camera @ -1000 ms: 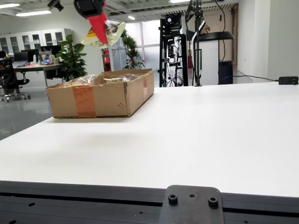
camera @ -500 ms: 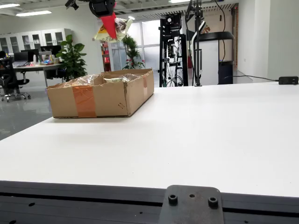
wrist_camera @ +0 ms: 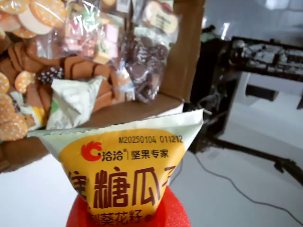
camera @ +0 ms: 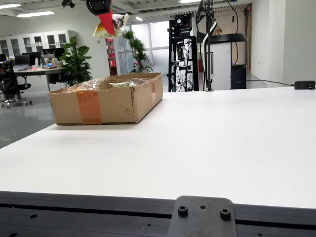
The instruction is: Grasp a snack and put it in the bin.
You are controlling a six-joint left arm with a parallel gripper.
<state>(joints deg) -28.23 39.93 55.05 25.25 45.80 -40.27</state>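
From the side, the claw point(camera: 105, 22) runs off the top edge. The claw-mounted view crops the snack packet point(wrist_camera: 124, 170) at the bottom; box point(wrist_camera: 187, 52) contents blur together.

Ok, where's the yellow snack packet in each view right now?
View from the side: yellow snack packet at top left, hanging from the red fingers above the cardboard box.
View that rides on the gripper: packet fills bottom centre.
Shared landmark: the cardboard box.
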